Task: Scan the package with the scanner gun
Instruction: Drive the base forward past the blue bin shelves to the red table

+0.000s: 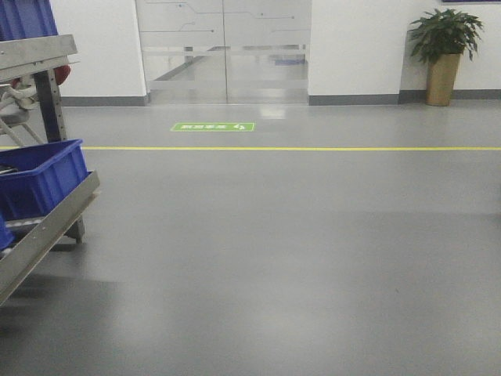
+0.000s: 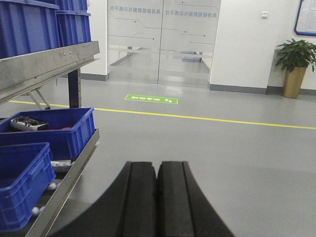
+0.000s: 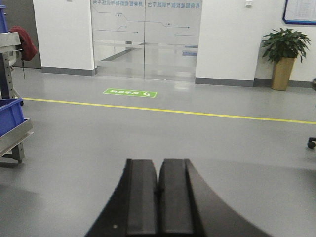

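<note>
Neither the package nor the scanner gun shows in any view. My left gripper point(image 2: 157, 165) fills the bottom of the left wrist view, its two black fingers pressed together and holding nothing, above bare grey floor. My right gripper point(image 3: 158, 162) looks the same in the right wrist view: shut, with nothing between the fingers, pointing out over the floor toward the glass doors. No arm or gripper appears in the front-facing view.
A metal rack point(image 1: 48, 227) with blue bins point(image 1: 41, 177) stands on the left; its shelf edge point(image 2: 69, 183) runs near my left gripper. A yellow floor line point(image 1: 297, 148), green floor sign point(image 1: 213, 127), glass doors point(image 1: 227, 51) and a potted plant point(image 1: 443, 55) lie ahead.
</note>
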`<state>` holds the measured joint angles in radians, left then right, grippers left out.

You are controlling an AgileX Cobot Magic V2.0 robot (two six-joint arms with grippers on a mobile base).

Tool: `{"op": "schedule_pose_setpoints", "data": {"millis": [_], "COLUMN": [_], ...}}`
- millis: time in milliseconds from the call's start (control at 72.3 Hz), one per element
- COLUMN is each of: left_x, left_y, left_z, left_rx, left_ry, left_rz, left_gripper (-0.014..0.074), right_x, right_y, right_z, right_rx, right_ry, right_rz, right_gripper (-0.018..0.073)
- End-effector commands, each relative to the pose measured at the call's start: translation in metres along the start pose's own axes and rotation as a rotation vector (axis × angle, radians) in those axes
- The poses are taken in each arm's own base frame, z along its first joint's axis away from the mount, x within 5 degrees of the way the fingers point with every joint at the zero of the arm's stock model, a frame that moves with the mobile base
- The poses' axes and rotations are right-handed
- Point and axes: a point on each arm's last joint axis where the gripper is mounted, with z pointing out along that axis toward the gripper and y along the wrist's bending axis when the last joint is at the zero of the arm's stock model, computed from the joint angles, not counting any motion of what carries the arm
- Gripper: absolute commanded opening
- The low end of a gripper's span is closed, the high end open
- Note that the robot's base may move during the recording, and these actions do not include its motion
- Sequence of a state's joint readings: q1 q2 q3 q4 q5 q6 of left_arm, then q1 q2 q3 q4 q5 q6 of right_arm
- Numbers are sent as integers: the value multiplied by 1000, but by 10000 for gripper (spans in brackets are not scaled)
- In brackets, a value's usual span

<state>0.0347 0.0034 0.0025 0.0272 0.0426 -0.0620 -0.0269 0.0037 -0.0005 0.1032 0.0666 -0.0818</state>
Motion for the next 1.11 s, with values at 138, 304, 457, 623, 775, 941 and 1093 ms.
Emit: {"op": "schedule_pose_setpoints", "data": {"millis": [138, 304, 457, 623, 775, 941, 1093], "left_x": [-2, -2, -2, -2, -2, -2, -2], "left_y": [0, 0, 0, 0, 0, 0, 0], "left_z": [0, 0, 0, 0, 0, 0, 0], "left_rx": [-2, -2, -4, -4, -4, -4, -4], "left_ry": [-21, -21, -21, -21, -21, -21, -21], "left_rz": [-1, -1, -1, -1, -1, -1, -1], "left_gripper": [-111, -111, -111, -111, -111, -111, -111], "right_x": [-1, -1, -1, -1, -1, -1, -1], "right_y": [0, 0, 0, 0, 0, 0, 0], "right_z": [0, 0, 0, 0, 0, 0, 0], "right_rx": [1, 1, 1, 1, 1, 1, 1], "right_ry": [-17, -17, -17, -17, -17, -17, -17], "right_rz": [-5, -5, -5, -5, -5, -5, -5], "right_gripper": [-168, -168, -168, -168, -168, -168, -168]}}
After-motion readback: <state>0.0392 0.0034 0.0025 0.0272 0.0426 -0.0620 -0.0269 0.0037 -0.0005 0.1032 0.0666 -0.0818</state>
